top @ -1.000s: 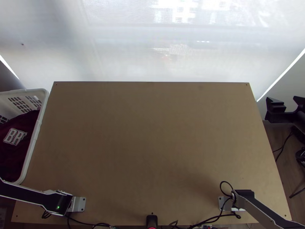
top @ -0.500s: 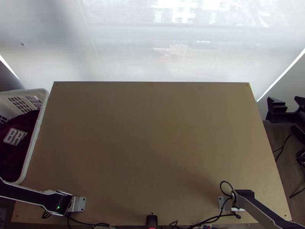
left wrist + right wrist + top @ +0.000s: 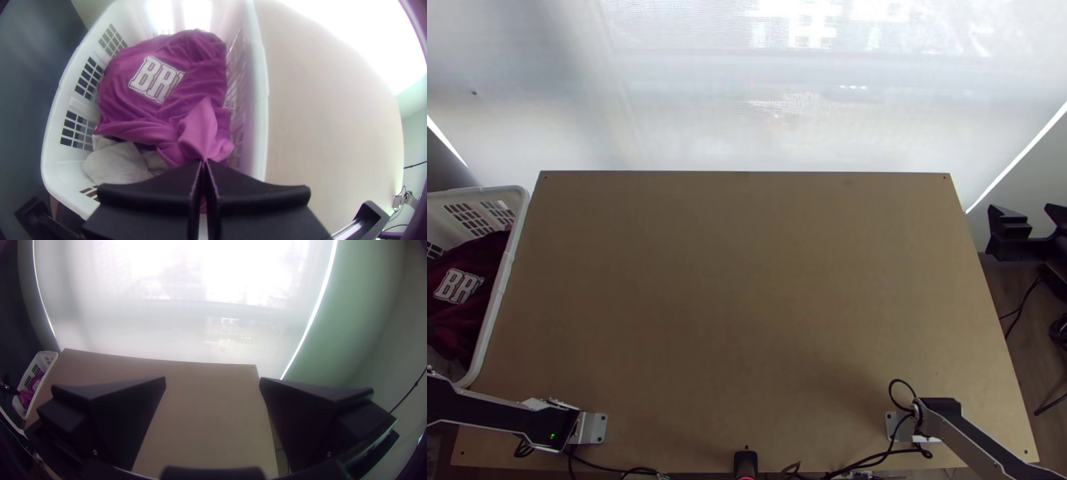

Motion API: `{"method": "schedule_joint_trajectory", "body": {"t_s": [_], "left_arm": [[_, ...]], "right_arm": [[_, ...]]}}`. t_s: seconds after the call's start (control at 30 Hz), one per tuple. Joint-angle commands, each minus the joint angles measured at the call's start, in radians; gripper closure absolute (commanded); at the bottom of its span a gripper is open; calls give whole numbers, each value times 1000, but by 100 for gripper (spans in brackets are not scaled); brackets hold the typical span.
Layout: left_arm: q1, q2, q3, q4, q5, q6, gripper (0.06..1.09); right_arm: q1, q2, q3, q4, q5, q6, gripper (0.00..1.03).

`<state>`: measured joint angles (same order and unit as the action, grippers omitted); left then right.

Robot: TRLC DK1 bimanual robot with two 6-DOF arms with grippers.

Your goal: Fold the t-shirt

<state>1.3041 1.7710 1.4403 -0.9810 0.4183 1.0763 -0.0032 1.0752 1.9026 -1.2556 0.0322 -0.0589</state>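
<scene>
T-shirt crumpled in a white basket, pinched by the left end effector.
The maroon fabric lies bunched with its white lettering facing up; one gathered part leads to the tips of the left end effector, its black fingers drawn together on it. A pale cloth lies next to the shirt inside the basket, which stands beside the left edge of the surface. The right end effector is spread wide beyond the right edge.
</scene>
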Motion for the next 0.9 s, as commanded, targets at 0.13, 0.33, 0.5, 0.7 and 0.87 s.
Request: {"method": "schedule_joint_trajectory", "body": {"t_s": [0.13, 0.33, 0.5, 0.7, 0.87], "left_arm": [[-95, -294, 22, -269, 131, -87, 105], [-272, -509, 31, -430, 208, -216, 105], [-463, -653, 25, -433, 208, -368, 105], [-700, -785, -1, -427, 208, -578, 105], [-914, -840, -46, -393, 206, -762, 105]], "right_arm": [[0, -6, -2, -1, -41, 16, 5], [2, -18, -27, -2, -89, 21, 5], [20, -41, -65, -2, -98, 13, 5], [20, -72, -116, 1, -43, 5, 5], [35, -104, -188, 10, -45, 7, 5]]}}
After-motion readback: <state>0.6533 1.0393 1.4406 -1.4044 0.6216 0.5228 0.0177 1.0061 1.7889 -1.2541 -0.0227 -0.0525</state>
